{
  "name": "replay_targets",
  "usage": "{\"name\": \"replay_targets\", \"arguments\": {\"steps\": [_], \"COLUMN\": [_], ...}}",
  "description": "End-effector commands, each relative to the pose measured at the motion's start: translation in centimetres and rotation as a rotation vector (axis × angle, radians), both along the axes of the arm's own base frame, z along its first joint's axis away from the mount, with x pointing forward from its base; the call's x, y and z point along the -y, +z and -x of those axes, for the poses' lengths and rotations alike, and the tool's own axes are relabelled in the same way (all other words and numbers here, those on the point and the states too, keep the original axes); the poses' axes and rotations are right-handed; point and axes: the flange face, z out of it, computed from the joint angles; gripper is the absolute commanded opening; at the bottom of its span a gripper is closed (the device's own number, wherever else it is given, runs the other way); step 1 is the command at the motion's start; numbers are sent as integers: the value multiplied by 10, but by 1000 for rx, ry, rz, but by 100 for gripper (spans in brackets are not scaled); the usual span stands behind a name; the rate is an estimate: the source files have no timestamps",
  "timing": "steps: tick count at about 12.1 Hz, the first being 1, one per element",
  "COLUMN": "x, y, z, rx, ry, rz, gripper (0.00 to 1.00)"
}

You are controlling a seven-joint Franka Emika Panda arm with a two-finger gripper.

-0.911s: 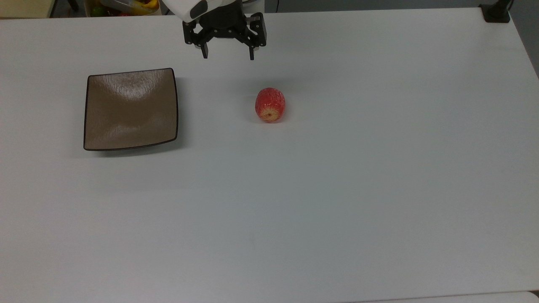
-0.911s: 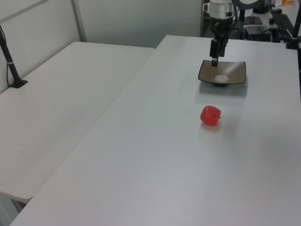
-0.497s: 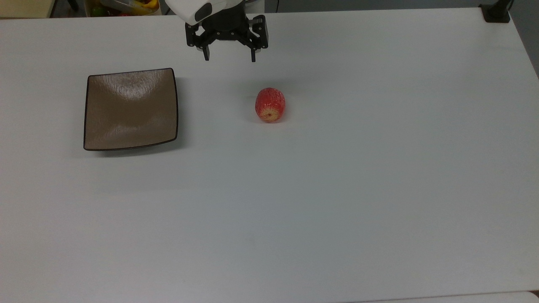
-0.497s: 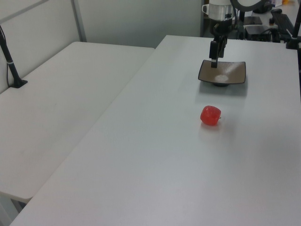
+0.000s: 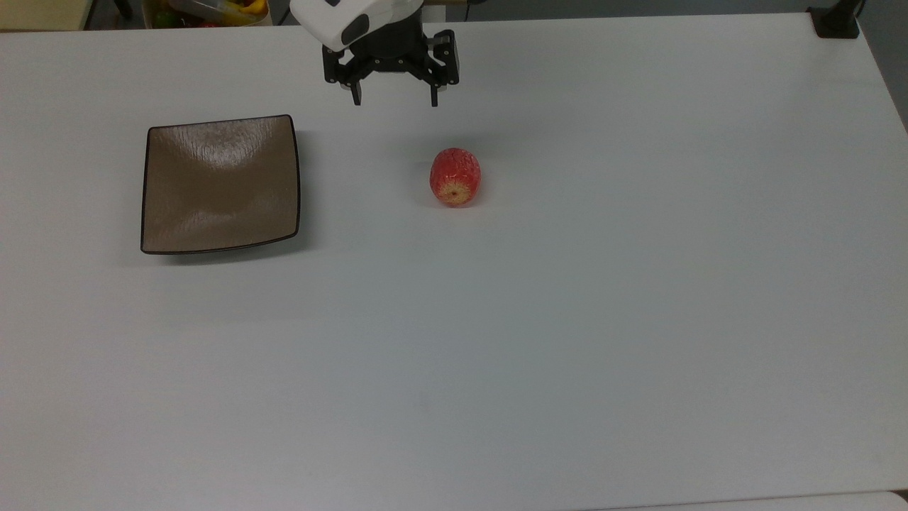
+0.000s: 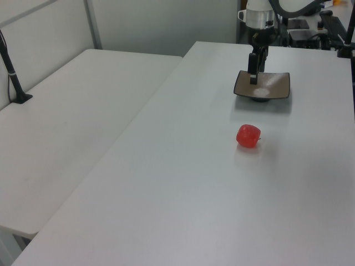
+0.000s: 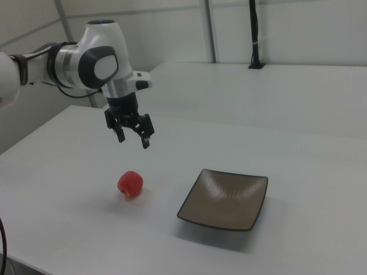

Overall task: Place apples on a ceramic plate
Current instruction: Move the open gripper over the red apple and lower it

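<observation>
A small red apple (image 5: 455, 177) with a yellowish stem end lies on the white table, apart from the plate; it also shows as the apple (image 6: 248, 136) and the apple (image 7: 131, 183). The square brown ceramic plate (image 5: 220, 184) sits bare at the top view's left, seen too as the plate (image 6: 274, 86) and the plate (image 7: 225, 198). My gripper (image 5: 395, 100) hangs open and holds nothing, above the table beyond the apple toward the far edge in the top view. In the right view the gripper (image 7: 133, 139) hovers well above the apple, slightly to its right.
The white table (image 5: 539, 326) spreads wide around both objects. A second white table (image 6: 72, 122) adjoins it on the left view's left. A black post base (image 5: 835, 21) stands at the top view's far right corner. A bin of colourful items (image 5: 213, 11) sits past the far edge.
The gripper has shifted a little to the right in the top view and slightly nearer the apple. Apple and plate have not moved.
</observation>
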Motion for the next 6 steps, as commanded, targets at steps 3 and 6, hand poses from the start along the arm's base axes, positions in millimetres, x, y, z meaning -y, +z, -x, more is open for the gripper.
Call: {"name": "replay_targets", "arguments": {"steps": [3, 6], "x": [-44, -59], "y": [-64, -99], "z": [15, 11], "rx": [44, 16], "ry": [84, 115], "rz": [5, 12], "gripper": [100, 100]}}
